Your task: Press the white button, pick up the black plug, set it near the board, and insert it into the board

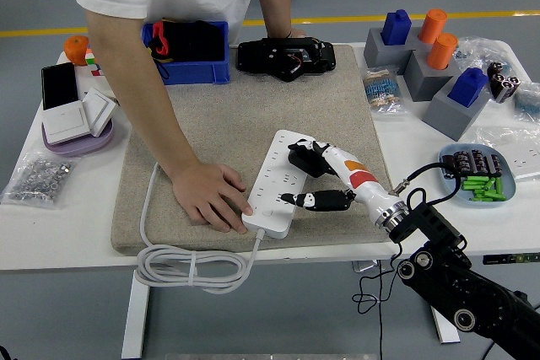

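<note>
On the tan felt mat [228, 124] a person's hand [211, 196] pins down the near end of the long white plastic power strip [280, 181], the board for this job. The robot's white-and-black right hand [314, 176] is open over the strip's right side, so I'd call this the button-pressing step. Next, a fingertip needs to reach the white button and press it.

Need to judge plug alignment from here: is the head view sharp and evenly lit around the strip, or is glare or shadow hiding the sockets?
Head view: sharp, evenly lit, no glare on the white power strip; only soft shadow beneath the right hand; the black plug itself is dark, detail hard to read.
</note>
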Controlling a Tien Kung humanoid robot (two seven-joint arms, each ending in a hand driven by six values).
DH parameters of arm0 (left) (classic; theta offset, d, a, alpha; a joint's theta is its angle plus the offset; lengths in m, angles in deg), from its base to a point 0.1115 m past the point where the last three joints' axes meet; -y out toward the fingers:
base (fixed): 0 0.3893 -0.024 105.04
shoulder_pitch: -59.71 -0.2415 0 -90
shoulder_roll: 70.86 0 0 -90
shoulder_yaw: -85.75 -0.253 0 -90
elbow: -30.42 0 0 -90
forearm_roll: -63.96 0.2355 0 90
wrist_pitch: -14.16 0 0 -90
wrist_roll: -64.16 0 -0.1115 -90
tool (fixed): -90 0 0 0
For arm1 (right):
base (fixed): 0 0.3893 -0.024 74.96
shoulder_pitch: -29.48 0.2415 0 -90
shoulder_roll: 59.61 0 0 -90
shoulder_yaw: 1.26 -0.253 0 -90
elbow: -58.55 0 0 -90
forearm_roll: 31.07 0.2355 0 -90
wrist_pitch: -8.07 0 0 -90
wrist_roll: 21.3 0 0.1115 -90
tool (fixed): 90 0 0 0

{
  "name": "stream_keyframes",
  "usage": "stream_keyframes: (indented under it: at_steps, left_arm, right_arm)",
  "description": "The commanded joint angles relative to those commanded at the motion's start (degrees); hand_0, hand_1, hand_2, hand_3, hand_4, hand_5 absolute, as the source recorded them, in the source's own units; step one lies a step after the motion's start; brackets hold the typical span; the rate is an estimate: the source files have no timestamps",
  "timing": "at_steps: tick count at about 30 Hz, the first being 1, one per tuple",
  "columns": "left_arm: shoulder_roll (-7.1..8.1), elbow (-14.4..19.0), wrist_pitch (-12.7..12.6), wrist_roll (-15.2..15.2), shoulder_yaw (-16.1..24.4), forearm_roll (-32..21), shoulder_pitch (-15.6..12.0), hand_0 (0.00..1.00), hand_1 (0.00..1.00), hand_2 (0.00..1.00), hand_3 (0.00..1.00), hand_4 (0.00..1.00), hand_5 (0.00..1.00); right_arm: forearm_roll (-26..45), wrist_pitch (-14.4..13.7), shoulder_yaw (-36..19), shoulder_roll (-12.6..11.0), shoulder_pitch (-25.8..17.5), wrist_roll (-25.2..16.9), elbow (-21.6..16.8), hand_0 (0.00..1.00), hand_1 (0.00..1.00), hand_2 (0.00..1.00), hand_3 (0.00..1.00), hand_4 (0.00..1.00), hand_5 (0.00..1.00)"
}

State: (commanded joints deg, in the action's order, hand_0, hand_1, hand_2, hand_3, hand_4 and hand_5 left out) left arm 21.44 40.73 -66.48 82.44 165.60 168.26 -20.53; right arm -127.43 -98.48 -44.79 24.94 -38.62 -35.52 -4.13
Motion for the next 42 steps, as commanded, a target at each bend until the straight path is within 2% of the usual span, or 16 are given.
stream_keyframes:
  at_steps: [30,42]
  left_arm:
    - [0.15,0.0,0.14,0.12,0.39,0.66,0.26,0.692,0.638,0.613,0.64,0.559,0.203]
    - [0.15,0.0,0.16,0.12,0.53,0.87,0.33,0.692,0.638,0.614,0.64,0.559,0.206]
  right_arm:
    - [0.72,0.99,5.43,1.09,5.4,-0.29,3.59,0.883,0.838,0.796,0.797,0.998,0.407]
    - [0.83,1.2,6.23,1.07,5.64,-0.17,4.29,0.881,0.833,0.795,0.796,0.998,0.398]
